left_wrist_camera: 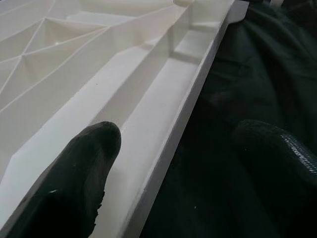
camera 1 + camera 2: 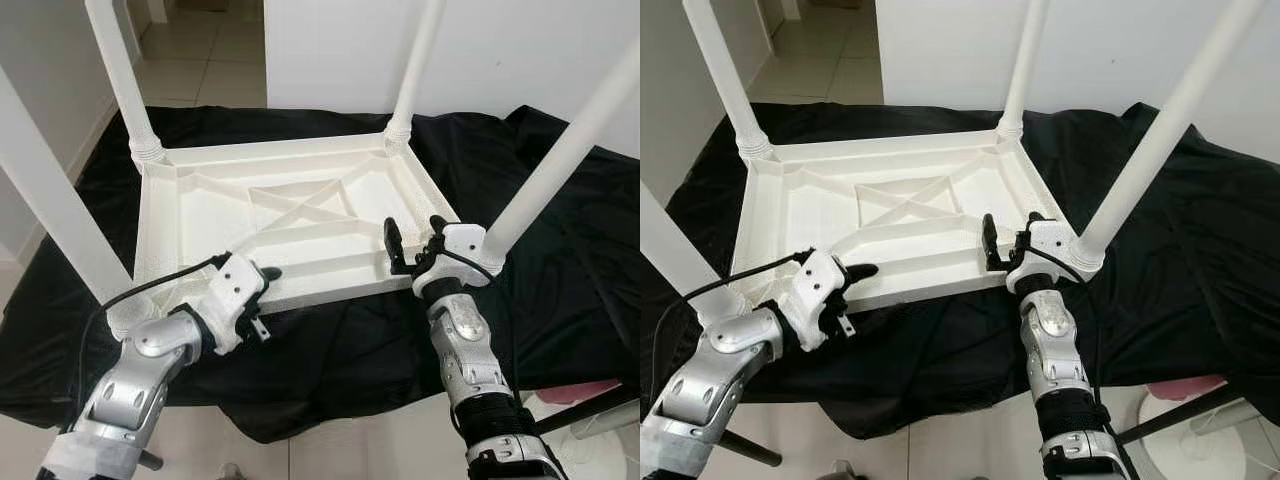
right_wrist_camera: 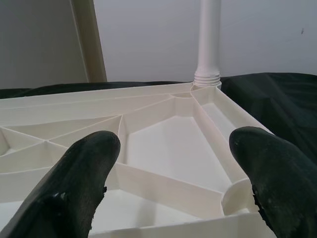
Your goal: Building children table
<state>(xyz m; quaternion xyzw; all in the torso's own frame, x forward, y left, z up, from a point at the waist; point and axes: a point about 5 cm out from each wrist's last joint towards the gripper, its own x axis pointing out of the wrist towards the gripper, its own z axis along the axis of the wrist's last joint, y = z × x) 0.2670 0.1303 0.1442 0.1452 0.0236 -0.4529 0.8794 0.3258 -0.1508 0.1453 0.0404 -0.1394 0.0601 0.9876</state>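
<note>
The left gripper [image 1: 173, 163] has its fingers [image 1: 74, 188] spread wide astride the near rim of the children's table [image 2: 290, 215], one inside the frame, one over the black cloth [image 2: 560, 280]. The right gripper [image 2: 412, 243] likewise stands wide apart at the near right corner, gripping nothing. The table is white plastic, lying upside down on the cloth-covered worktop, its ribbed underside crossed by diagonal braces, with four round white legs [image 2: 120, 75] pointing upward from the corners. Beyond lie pale floor tiles [image 2: 200, 60] and a white wall.
</note>
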